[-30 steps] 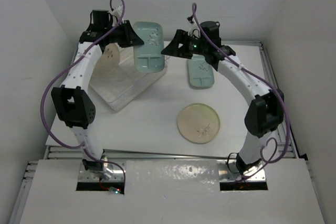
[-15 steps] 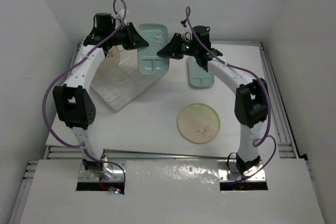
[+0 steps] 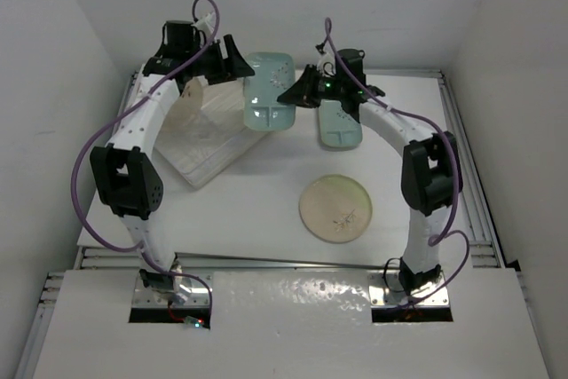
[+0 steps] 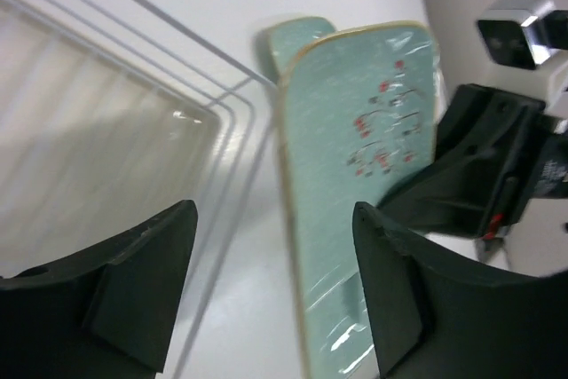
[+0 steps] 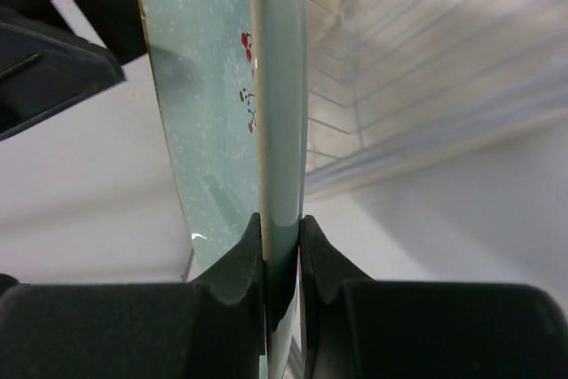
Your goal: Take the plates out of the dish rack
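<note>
A pale blue-green rectangular plate (image 3: 268, 90) hangs upright above the table between the two arms. My right gripper (image 3: 300, 95) is shut on its right rim, and its jaws pinch the edge (image 5: 280, 246) in the right wrist view. My left gripper (image 3: 238, 61) stands open at the plate's left side. Its fingers (image 4: 401, 299) straddle the plate's edge (image 4: 355, 175) without pressing on it. A round cream plate (image 3: 185, 99) stands in the clear dish rack (image 3: 213, 139). Another blue-green plate (image 3: 340, 126) and a round yellow-green plate (image 3: 335, 209) lie on the table.
The dish rack's clear walls (image 4: 177, 86) lie just left of the held plate, with its ribbed base (image 5: 426, 51) behind it. White walls close in the table at the back and both sides.
The left gripper has opened and let go of the blue-green plate. The right gripper has shut on the plate's other rim, and the plate has shifted slightly right.
</note>
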Robot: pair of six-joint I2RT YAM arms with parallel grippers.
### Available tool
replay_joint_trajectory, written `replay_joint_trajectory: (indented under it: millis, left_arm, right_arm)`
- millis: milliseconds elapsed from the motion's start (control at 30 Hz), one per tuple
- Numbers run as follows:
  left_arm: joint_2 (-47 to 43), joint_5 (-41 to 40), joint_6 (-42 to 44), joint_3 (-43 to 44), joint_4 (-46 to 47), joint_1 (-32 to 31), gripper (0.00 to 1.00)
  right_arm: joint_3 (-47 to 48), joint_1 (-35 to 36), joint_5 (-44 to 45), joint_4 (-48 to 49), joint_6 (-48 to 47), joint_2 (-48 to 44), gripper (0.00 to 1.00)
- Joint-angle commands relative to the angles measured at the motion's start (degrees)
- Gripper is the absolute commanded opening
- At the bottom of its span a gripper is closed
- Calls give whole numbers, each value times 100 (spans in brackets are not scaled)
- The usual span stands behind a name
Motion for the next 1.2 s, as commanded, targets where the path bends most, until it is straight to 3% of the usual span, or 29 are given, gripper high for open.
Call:
replay_joint_trajectory:
  millis: [0, 167, 267, 300, 400, 667, 1167]
  left_arm:
    - [-279, -999, 695, 430, -307, -22, 70]
    - [-235, -1896, 1319, 817, -615, 13, 74]
    - [-270, -2108, 1539, 923, -738, 100, 74]
    - [-287, -2143, 1566, 923, -782, 188, 74]
    - [-331, -2108, 1575, 914, -843, 320, 74]
    - [-560, -2169, 1856, 756, -976, 567, 74]
    - [-674, -2134, 1918, 554, -1002, 593, 74]
  right_arm:
    - [337, -693, -549, -11, -48, -449, 0]
    - [275, -1318, -1320, -276, -363, -449, 0]
    - [792, -1749, -1289, -1625, -1345, -54, 0]
    - [1185, -1855, -1122, -2561, -2071, 69, 0]
    - [1443, -1900, -543, -3350, -2832, 412, 0]
    - [1954, -2075, 31, -3617, -3458, 1177, 0]
    - [2586, -2322, -460, -3818, -3660, 2213, 0]
